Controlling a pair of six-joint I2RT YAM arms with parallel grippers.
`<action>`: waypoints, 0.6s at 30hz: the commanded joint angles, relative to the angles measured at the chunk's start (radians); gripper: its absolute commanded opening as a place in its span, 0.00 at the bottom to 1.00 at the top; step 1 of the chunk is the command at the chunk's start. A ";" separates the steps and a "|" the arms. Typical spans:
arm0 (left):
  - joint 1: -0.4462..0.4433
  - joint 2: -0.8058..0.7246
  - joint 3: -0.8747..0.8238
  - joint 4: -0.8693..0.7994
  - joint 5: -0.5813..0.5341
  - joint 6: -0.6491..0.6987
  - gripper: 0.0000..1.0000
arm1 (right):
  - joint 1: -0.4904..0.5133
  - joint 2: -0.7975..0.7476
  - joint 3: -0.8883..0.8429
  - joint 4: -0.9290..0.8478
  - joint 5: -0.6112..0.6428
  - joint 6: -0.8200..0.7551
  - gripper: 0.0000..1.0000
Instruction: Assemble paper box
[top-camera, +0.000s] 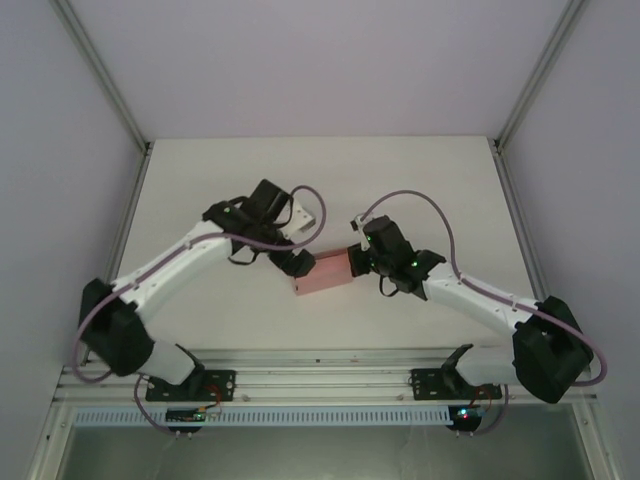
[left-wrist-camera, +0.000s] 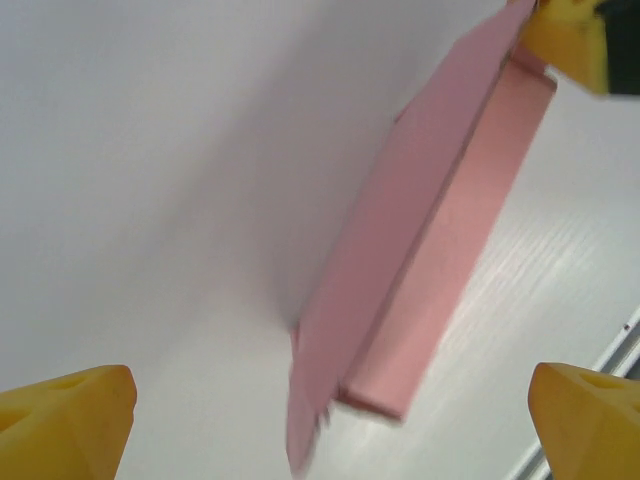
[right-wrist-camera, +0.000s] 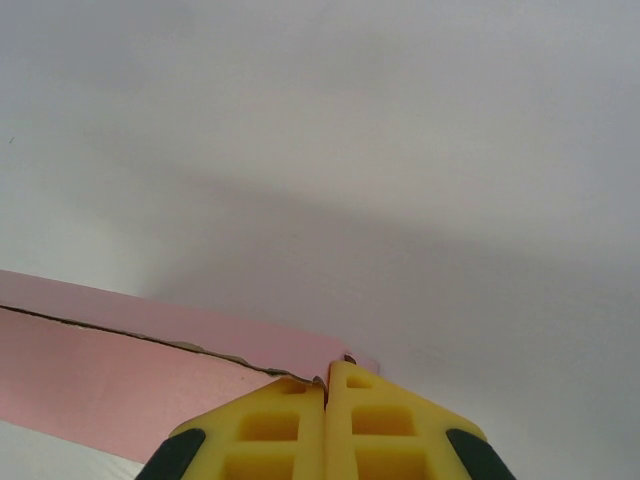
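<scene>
The pink paper box (top-camera: 322, 272) is held up as a flattened, partly folded piece above the middle of the table. My right gripper (top-camera: 356, 262) is at its right end, and its yellow fingers (right-wrist-camera: 290, 425) are shut on a corner of the box's (right-wrist-camera: 110, 385) thin edge. My left gripper (top-camera: 297, 262) hovers at the box's left end. In the left wrist view its fingers (left-wrist-camera: 70, 415) stand far apart, with the box (left-wrist-camera: 420, 250) between and beyond them, untouched. A yellow fingertip of the right gripper (left-wrist-camera: 570, 40) shows at the box's far end.
The white table (top-camera: 320, 170) extends behind the box to the back wall. An aluminium rail (top-camera: 320, 385) runs along the near edge where both arm bases are bolted. Enclosure walls stand at left, right and back.
</scene>
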 joint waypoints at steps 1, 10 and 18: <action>-0.023 -0.063 -0.069 -0.053 -0.070 -0.190 0.93 | 0.018 0.014 -0.003 -0.125 0.029 0.030 0.00; -0.031 -0.092 -0.127 0.037 -0.122 -0.274 0.61 | 0.060 0.031 -0.002 -0.126 0.048 0.015 0.00; -0.028 -0.015 -0.103 0.046 -0.113 -0.229 0.50 | 0.065 0.029 -0.013 -0.136 0.061 0.011 0.00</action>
